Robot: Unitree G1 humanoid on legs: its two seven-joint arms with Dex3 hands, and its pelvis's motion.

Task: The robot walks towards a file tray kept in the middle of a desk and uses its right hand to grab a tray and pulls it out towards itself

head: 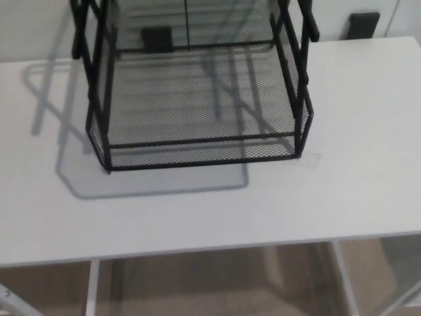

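One black mesh file tray (197, 99) sits in the upper middle of the frame on my white desk (355, 178), open front facing me, its long axis across the frame. Neither of my hands shows.

I see the file tray (197, 141) as black wire mesh on a matt metal frame; the desk (210, 210) top looks smooth, matt white.
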